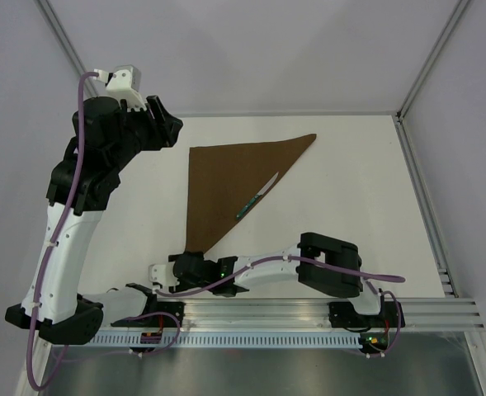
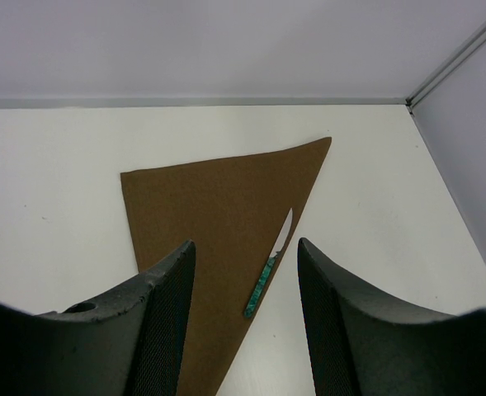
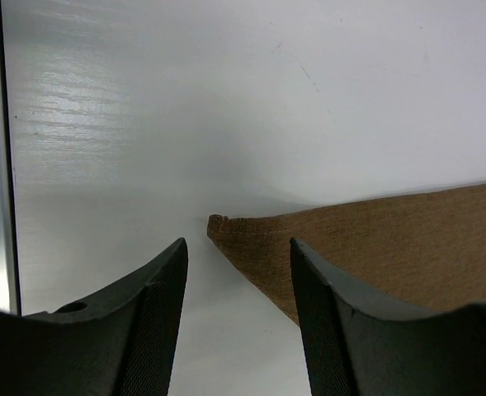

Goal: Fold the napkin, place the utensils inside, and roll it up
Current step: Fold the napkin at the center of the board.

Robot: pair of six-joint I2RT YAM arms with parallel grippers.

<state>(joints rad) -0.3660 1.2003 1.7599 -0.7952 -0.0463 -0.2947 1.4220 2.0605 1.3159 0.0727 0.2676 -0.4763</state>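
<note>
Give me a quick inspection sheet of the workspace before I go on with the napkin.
Surface: white table, no stains seen.
Job's things: napkin folded into a triangle, lying flat; knife with a green handle lies along its long edge; no other utensil seen.
Clutter: nothing seen.
Grippers: left gripper open, raised at the table's far left; right gripper open, low at the napkin's near corner, not gripping it.
Cables: purple cables run along both arms, off the napkin.
Surroundings: pale walls; metal rail at the near edge.
</note>
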